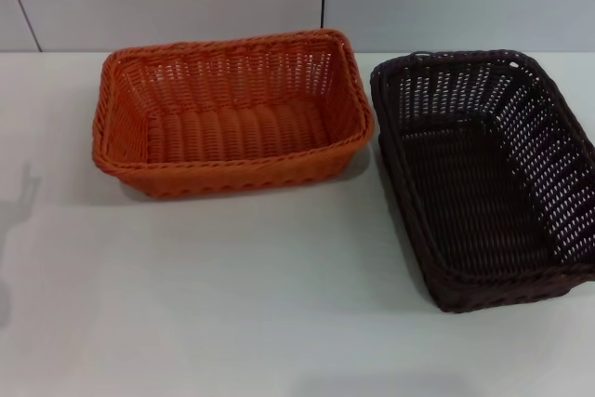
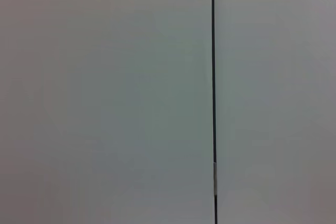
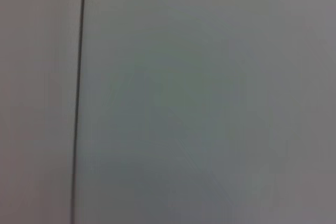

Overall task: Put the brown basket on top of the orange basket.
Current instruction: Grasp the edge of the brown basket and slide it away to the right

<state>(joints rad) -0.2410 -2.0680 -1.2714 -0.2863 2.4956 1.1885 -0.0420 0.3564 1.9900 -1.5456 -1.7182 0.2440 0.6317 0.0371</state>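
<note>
white table [image 1: 232,304], orange basket [image 1: 232,113] empty, brown basket [image 1: 488,178] empty beside it, hands unseen

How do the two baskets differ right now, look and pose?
Colour: the orange basket is bright orange, the brown basket nearly black. Place: orange sits toward the robot's left, brown to its right, cut off by the head view's edge. Pose: orange lies broadside, brown runs front to back. Both are rectangular, woven, upright, empty, on the table.
</note>
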